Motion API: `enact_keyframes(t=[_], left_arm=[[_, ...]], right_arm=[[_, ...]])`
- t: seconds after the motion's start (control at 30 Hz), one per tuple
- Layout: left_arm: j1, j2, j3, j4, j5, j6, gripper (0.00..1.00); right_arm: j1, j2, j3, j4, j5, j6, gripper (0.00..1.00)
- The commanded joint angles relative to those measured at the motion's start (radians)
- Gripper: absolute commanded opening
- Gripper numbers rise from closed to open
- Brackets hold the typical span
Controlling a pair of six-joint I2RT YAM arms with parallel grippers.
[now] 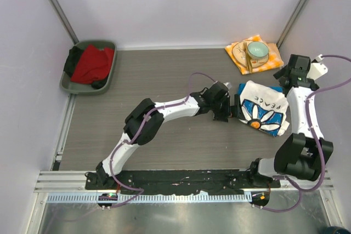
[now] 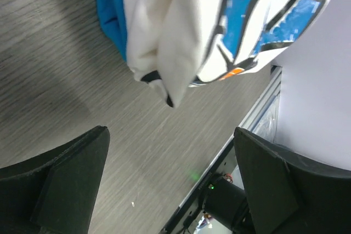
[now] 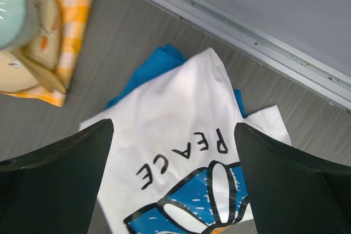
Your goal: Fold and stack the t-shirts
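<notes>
We see the white t-shirt [image 1: 263,108] folded into a rough rectangle at the right side of the table [image 1: 142,75], with the daisy print and the word PEACE facing up. It lies on top of the blue t-shirt [image 3: 159,65], and only narrow blue edges show at the far side. So we judge that the stacking is only partly done and what remains is tidying and the shirts still in the tray.

The left gripper [image 2: 169,152] is low, just beside the left edge of the white shirt. Its fingers are apart and nothing is between them. The right gripper [image 3: 174,127] hangs above the far edge of the stack, also spread wide and empty.

The next move, we think, calls for care. In the left wrist view the near edge of the white shirt is bunched in thick, soft folds, and one corner sticks out. Pressing it flat needs a light touch, or the cloth will slide on the smooth, grey, wood-grained table.

Beyond the stack is a checked napkin [image 1: 239,54] with a pale green bowl [image 1: 258,51] on it. At the far left is a grey tray [image 1: 109,72] holding red cloth [image 1: 90,64].
</notes>
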Motion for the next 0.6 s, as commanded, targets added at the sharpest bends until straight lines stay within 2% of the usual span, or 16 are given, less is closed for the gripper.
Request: enact_keyframes(t=[0.0,0.17,0.27,0.4,0.57], left_arm=[[0.013,-0.141,0.011,-0.006,0.004,0.042,1.0],[0.026,-0.178,0.051,-0.008,0.016,0.062,1.0],[0.039,-0.156,0.115,0.036,0.1,0.043,1.0],[0.043,-0.097,0.195,0.147,0.209,-0.006,1.0],[0.043,0.04,0.317,0.239,0.292,-0.087,1.0]], right_arm=[[0.007,-0.11,0.074,-0.011,-0.04,-0.018,0.99],[0.007,-0.121,-0.001,0.09,-0.315,-0.018,1.0],[0.007,-0.098,-0.064,0.147,-0.416,-0.019,1.0],[0.007,-0.086,-0.133,0.212,-0.488,-0.01,1.0],[0.007,-0.063,-0.152,0.221,-0.499,-0.01,1.0]])
